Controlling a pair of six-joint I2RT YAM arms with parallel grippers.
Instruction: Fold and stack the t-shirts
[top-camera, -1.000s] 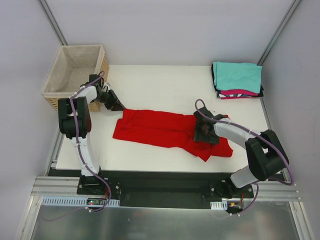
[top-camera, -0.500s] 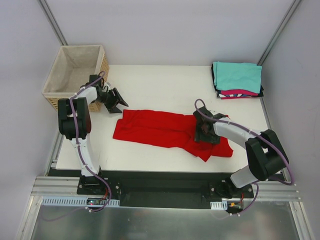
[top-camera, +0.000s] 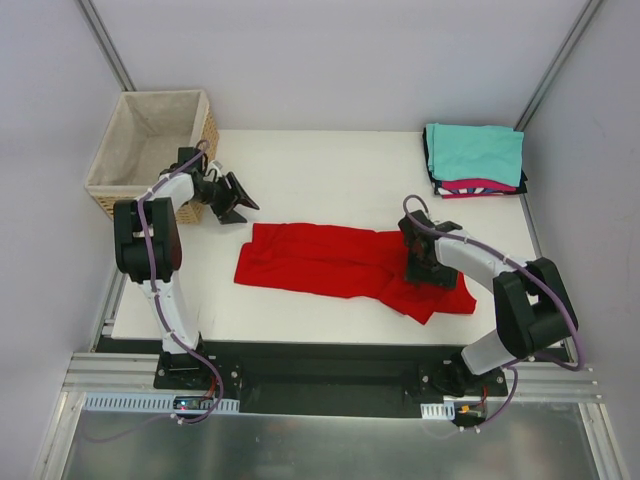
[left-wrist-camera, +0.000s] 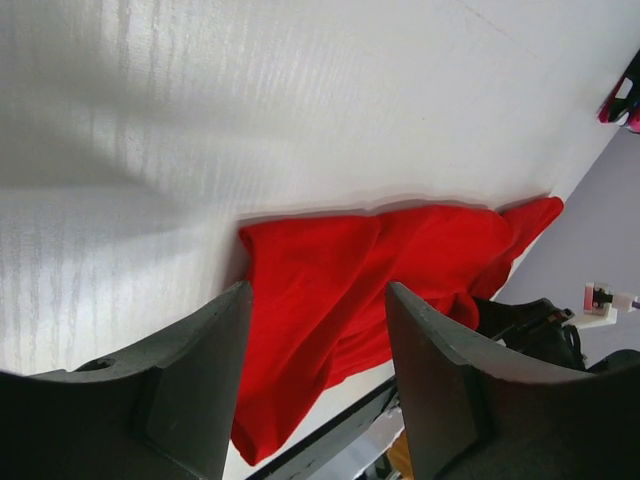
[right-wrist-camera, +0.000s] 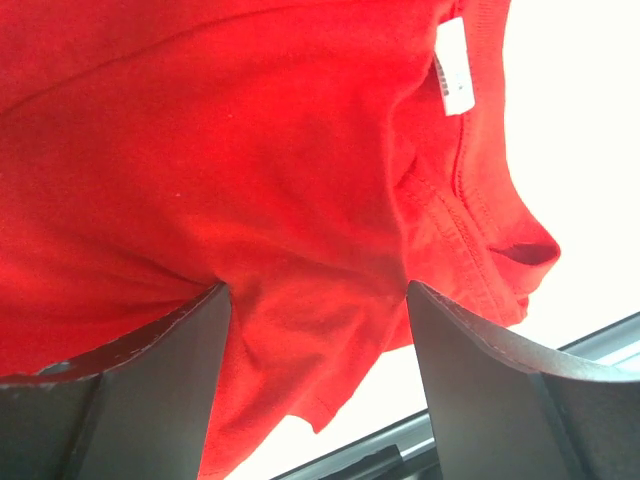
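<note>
Rightward the red t-shirt (top-camera: 330, 262) has slid along with the right gripper (top-camera: 422, 262), so its left edge now lies farther from the left gripper (top-camera: 236, 198). It stretches across the near half of the white table (top-camera: 330, 170) as a long rumpled band — soft knit, creased, with its ribbed collar (right-wrist-camera: 462, 215) and white label (right-wrist-camera: 455, 70) at the right end. The right gripper presses on that end, jaws spread wide, cloth bunched between them. Farther back the left gripper hovers wide apart, off the cloth, beside the wicker basket (top-camera: 205, 125). In the far right corner sits a stack of folded rectangles — teal t-shirt (top-camera: 475, 152) on top, magenta-pink t-shirt (top-camera: 468, 186) and black t-shirt (top-camera: 432, 178) beneath.
</note>
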